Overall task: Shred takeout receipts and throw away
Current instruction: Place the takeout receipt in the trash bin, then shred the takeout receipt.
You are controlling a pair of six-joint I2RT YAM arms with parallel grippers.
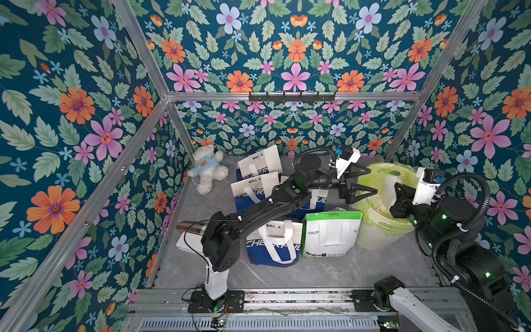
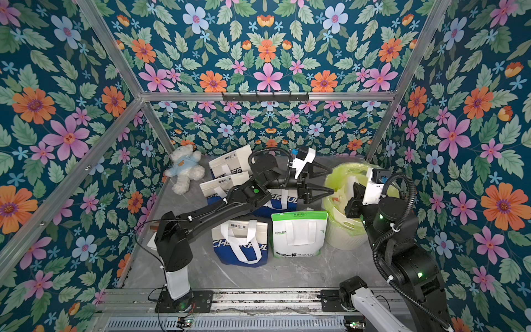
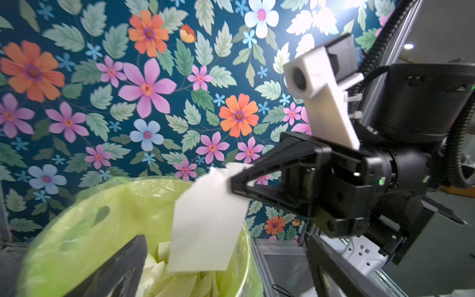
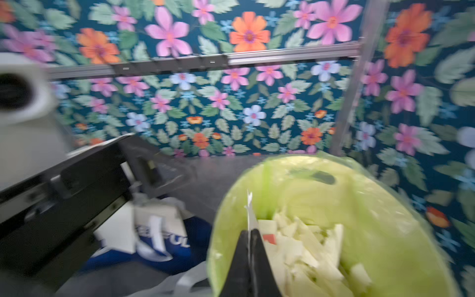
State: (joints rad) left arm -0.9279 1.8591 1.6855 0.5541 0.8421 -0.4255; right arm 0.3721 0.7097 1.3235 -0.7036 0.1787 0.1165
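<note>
- Right claw (image 3: 234, 184): jaws pinched tight on the top corner of one white receipt piece (image 3: 208, 223). The paper hangs loose below the tips, not touching anything else.
- Straight under that claw is the bin (image 1: 376, 230), lined with a yellow-green bag. My guess is the piece is held there on purpose, so anything torn off or let go falls into the liner and not onto the tabletop (image 1: 330, 273).
- Left claw (image 1: 373, 180): jaws spread wide and empty, well above the bin's rim. It faces the right claw, with the hanging piece just ahead of its tips. It seems placed to take the free edge for another tear. It could also just be standing clear; I cannot say which.
- Below both claws, inside the liner, is a heap of white scraps (image 4: 303, 244). Much of the shredding looks done.
- Behind the left claw's wrist is a cluster of takeout bags: blue-and-white ones (image 1: 270, 244) and a green-and-white one (image 1: 330, 232), upright or leaning. I can make out no loose slip on them.
- Risk: light paper may drift or cling to a jaw on release.
</note>
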